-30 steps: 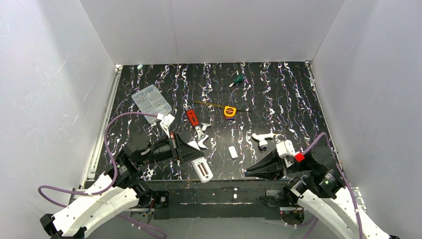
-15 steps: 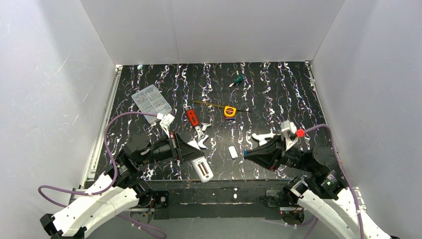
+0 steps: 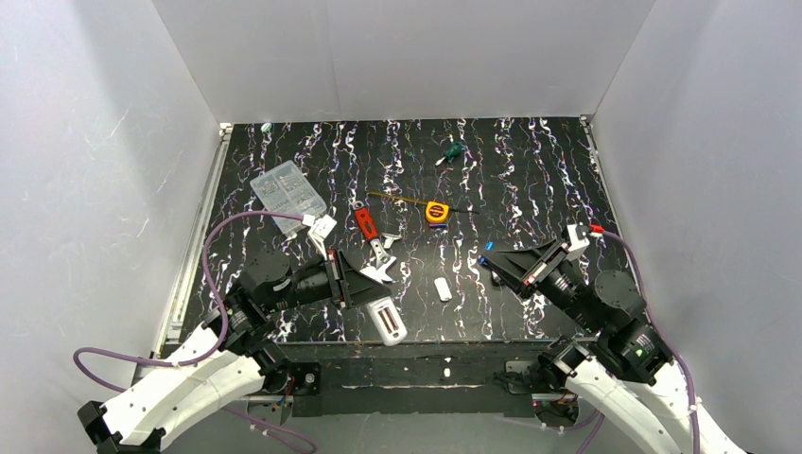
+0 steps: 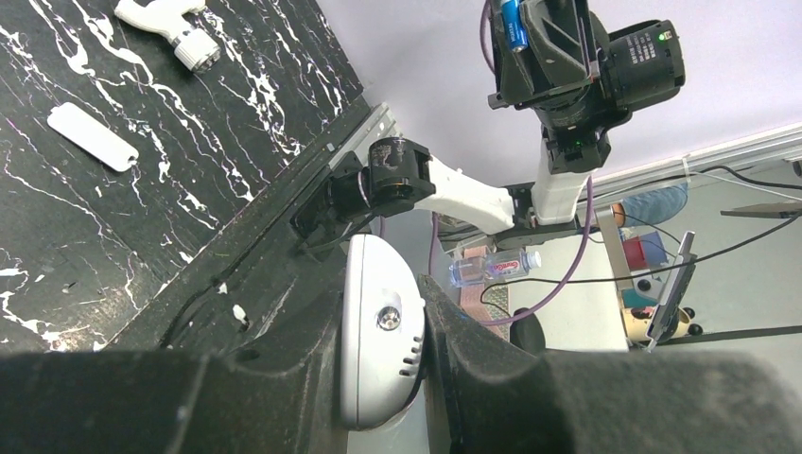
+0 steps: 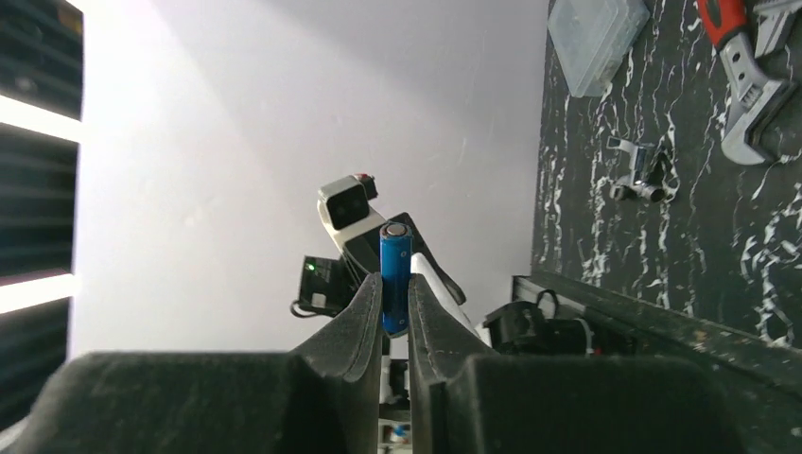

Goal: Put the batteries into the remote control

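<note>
The left gripper point(image 3: 367, 295) is clamped on the small white oblong plastic remote control point(image 3: 387, 321), its black fingers point(image 4: 284, 378) pressed against the two long sides of the handset point(image 4: 380, 342). The remote control is held low at the near edge of the black, white-veined worktop point(image 3: 530, 170), left of the middle, its free end reaching towards that edge and a dark oblong recess showing on its upper face. The right gripper point(image 3: 496, 257) is closed on a slim blue cylindrical battery point(image 5: 394, 276), which stands lengthwise between the fingertips with its silvery end poking out beyond them. This battery point(image 3: 488, 248) is raised off the worktop over its right half, well apart from the remote control, and it also shows in the left wrist view at the top point(image 4: 512, 23). A small flat white oblong plastic piece point(image 3: 443, 288) lies on the worktop between the two grippers. Farther back lie an adjustable wrench with a red handle point(image 3: 371, 234), a yellow tape measure point(image 3: 436, 212), a green-handled screwdriver point(image 3: 453, 150) and, towards the left edge, a clear plastic compartment box point(image 3: 287, 189). A white angled pipe-like fitting point(image 4: 168, 21) lies just beside the right gripper
</note>
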`<action>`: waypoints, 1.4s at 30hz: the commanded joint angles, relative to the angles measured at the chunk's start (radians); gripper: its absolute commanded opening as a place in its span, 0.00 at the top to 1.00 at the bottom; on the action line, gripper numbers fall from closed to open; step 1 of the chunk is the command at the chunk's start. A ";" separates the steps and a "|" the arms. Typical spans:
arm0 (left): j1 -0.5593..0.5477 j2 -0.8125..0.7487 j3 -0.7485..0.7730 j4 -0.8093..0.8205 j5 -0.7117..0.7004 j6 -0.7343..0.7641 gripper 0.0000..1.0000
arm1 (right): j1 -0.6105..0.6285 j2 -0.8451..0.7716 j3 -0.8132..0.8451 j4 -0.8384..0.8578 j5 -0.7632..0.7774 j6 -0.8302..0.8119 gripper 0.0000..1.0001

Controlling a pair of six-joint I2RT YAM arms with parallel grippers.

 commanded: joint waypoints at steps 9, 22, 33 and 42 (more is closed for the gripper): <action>-0.003 -0.005 0.040 0.063 0.010 0.012 1.00 | 0.004 -0.082 0.051 -0.113 0.117 0.362 0.99; -0.003 -0.006 -0.011 0.202 0.016 0.116 1.00 | 0.004 0.109 0.230 -0.348 0.080 -0.624 0.99; -0.003 0.048 0.050 0.308 0.273 0.382 1.00 | 0.004 0.088 0.174 -0.184 -0.013 -0.954 0.99; -0.003 0.116 0.052 0.383 0.199 0.383 1.00 | 0.004 0.147 0.264 -0.288 -0.001 -1.063 0.99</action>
